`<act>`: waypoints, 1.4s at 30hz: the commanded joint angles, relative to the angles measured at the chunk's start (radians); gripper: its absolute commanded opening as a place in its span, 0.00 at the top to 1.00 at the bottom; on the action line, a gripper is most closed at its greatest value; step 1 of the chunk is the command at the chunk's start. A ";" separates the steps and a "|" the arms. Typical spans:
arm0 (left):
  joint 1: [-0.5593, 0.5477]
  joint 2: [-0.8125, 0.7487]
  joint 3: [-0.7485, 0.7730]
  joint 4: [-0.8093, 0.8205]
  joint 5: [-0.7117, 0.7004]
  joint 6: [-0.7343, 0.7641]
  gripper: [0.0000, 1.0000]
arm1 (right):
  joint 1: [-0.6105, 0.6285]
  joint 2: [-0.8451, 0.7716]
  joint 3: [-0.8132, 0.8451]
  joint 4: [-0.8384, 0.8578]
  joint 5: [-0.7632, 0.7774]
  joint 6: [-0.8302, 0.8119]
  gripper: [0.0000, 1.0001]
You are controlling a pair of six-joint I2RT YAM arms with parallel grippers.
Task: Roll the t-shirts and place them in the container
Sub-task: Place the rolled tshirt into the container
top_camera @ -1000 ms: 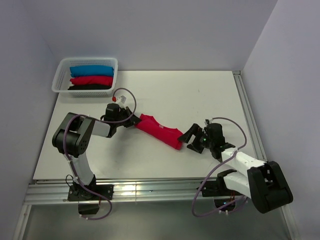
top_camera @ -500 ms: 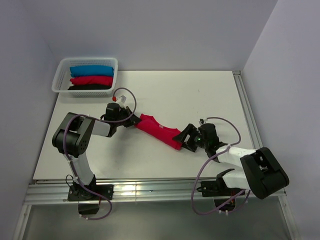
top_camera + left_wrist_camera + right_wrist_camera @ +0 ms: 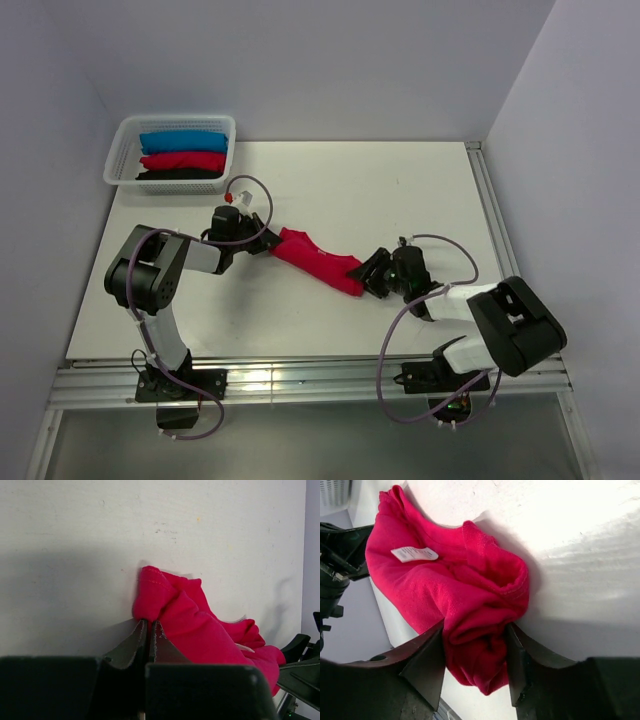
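The left arm folds back on itself near the tabletop's [image 3: 400, 190] left edge, forearm low and reaching right. Its left gripper [image 3: 268, 243] is pinched together on the left end of the crimson t-shirt [image 3: 318, 262]; the left wrist view shows the two fingers [image 3: 131, 642] nearly touching, with cloth caught at their tips. The right arm lies low from the near right corner, and the right gripper [image 3: 368, 275] is closing on the shirt's other end, one finger [image 3: 427, 662] on each side of the bunch.

The cloth between the right jaws is visible, and the left gripper's black body blocks the lower left wrist view.

The shirt lies mid-tabletop as a long, lumpy roll running diagonally, its white label [image 3: 414, 554] facing up. At the far left corner a white basket [image 3: 118, 150] holds blue [image 3: 183, 141], red [image 3: 182, 160] and black [image 3: 180, 174] bundles.
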 commanded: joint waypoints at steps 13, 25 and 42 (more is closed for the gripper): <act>-0.018 -0.098 0.000 -0.122 -0.106 0.036 1.00 | 0.016 -0.011 0.192 -0.237 0.071 -0.087 1.00; -0.018 -0.365 0.078 -0.454 -0.280 0.075 1.00 | 0.030 -0.026 0.442 -0.471 0.035 -0.219 1.00; 0.112 -0.388 0.494 -0.741 -0.320 0.133 1.00 | 0.079 0.113 0.898 -0.500 -0.004 -0.270 1.00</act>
